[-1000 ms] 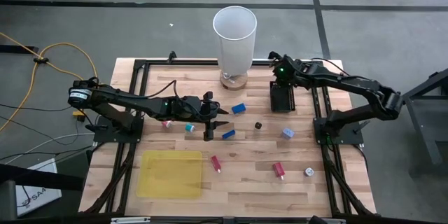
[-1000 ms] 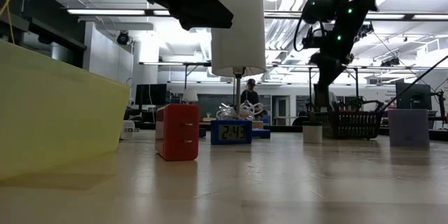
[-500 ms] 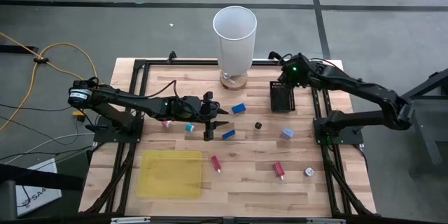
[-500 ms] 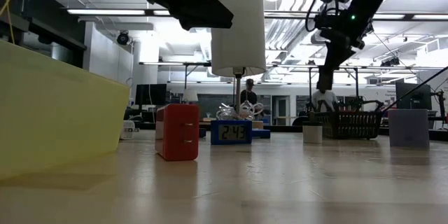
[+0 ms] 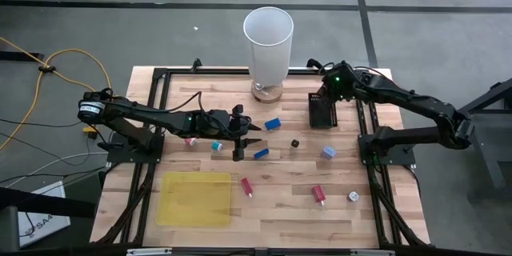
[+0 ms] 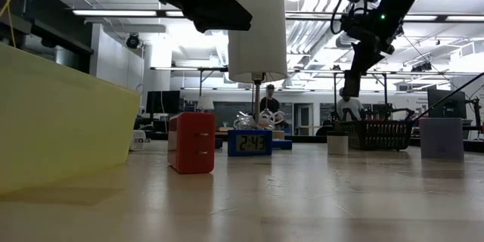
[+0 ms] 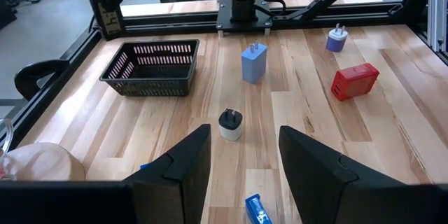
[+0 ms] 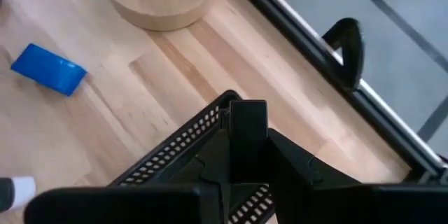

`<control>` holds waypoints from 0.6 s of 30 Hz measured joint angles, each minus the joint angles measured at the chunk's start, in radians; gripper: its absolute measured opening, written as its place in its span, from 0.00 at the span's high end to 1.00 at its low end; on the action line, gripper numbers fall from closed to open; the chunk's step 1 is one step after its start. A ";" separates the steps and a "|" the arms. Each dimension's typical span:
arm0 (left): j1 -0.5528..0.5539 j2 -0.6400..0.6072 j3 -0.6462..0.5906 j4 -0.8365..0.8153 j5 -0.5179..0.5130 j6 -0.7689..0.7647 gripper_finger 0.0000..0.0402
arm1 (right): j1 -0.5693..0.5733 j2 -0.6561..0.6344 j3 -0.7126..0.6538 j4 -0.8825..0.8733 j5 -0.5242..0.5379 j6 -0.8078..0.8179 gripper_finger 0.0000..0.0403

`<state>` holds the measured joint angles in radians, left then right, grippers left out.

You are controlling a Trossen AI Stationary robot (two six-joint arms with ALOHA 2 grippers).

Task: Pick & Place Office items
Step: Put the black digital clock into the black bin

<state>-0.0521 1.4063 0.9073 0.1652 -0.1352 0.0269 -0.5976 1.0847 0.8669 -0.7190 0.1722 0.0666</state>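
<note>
Office items scattered: two red (image 5: 246, 186), three blue (image 5: 273, 124), one whitish (image 5: 352, 197)

overhead, table-level, two wrist views, shared table (image 5: 280, 208)

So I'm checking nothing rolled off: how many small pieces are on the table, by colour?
Red pieces: 2
Blue pieces: 2
Pale blue piece: 1
Pink piece: 1
Teal piece: 1
Black piece: 1
Whitish piece: 1
Total: 9 visible

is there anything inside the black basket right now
No, the left wrist view shows the black basket with only its bare mesh floor inside.
</note>
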 joint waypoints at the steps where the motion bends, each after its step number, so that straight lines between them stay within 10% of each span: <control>1: 0.000 0.000 0.000 0.000 0.000 0.000 0.60 | 0.000 0.000 0.000 -0.013 0.000 0.010 0.85; 18: -0.001 0.000 0.000 -0.002 0.000 0.000 0.60 | 0.030 0.018 -0.142 0.082 -0.033 0.094 0.85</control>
<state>-0.0532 1.4063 0.9073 0.1631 -0.1352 0.0269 -0.5680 1.1027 0.7254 -0.6373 0.1394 0.1607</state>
